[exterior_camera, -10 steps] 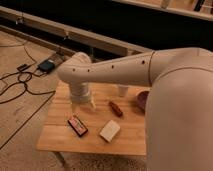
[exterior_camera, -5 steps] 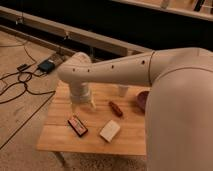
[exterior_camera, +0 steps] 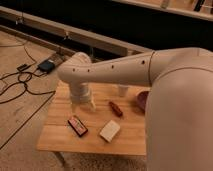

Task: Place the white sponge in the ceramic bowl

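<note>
Arm covers right part of ceramic bowl, top of white cup and right end of table. Gripper over left half of table, form indistinct.

The single camera sits high and close behind the robot's arm, whose thick upper part fills the right side and the lower right corner of the view. It looks forward and steeply down onto the wooden table, which lies in the middle, not far away; the arm hides its right edge. Beyond the table the view reaches the floor with cables and a dark wall. The gripper hangs over the table's left half, pointing down
</note>
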`<control>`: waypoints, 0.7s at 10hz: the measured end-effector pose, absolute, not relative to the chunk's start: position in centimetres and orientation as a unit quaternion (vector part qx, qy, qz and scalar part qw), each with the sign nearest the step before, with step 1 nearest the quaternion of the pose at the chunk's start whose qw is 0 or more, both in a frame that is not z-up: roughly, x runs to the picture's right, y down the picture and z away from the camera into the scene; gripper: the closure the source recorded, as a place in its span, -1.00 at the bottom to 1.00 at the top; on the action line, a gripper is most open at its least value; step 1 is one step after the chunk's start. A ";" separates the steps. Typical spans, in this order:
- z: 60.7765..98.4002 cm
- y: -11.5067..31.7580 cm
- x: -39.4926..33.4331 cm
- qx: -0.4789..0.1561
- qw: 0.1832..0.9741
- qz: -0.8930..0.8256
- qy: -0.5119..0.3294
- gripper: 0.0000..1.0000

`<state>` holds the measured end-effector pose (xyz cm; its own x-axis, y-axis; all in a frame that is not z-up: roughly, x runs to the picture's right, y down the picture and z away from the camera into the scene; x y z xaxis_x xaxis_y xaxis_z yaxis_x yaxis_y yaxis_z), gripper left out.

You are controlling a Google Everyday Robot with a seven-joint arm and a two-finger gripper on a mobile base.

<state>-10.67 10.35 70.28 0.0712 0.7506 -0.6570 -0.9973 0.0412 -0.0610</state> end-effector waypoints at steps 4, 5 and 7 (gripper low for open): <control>71.8 9.6 -9.1 -0.267 0.675 0.646 0.236 -0.30; 72.6 9.4 -7.9 -0.267 0.667 0.653 0.241 -0.30; 73.8 9.8 -5.7 -0.265 0.649 0.666 0.257 -0.30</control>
